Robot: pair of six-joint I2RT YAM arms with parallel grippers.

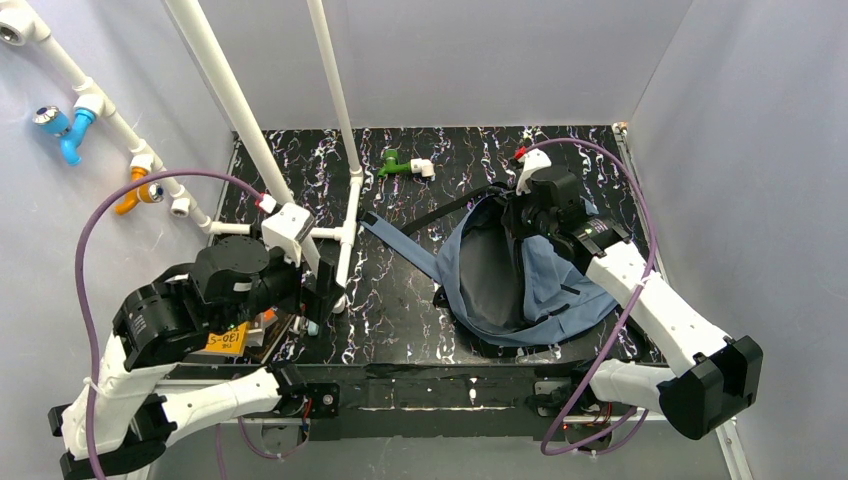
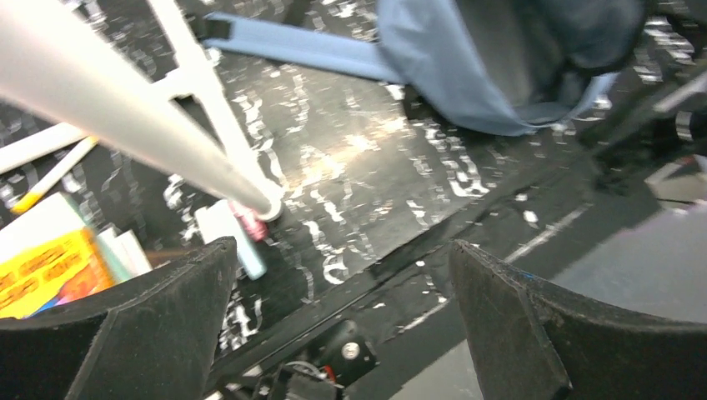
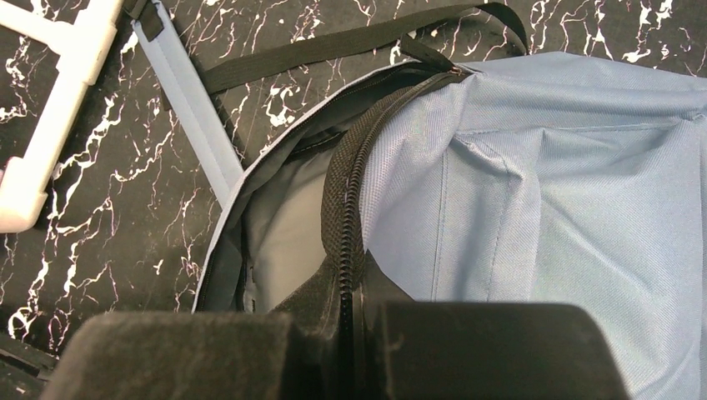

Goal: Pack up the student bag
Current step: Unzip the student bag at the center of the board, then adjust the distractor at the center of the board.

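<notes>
One student bag (image 1: 540, 285) gapes; right fingers (image 3: 208, 358) pinch its zipper (image 3: 342, 200), left fingers (image 2: 150, 333) spread.

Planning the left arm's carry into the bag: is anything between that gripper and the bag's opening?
No. A leg of the white pipe frame stands on the table just beside the open left gripper, on the side away from the student bag. The right gripper pinches the bag's zipper edge.
</notes>
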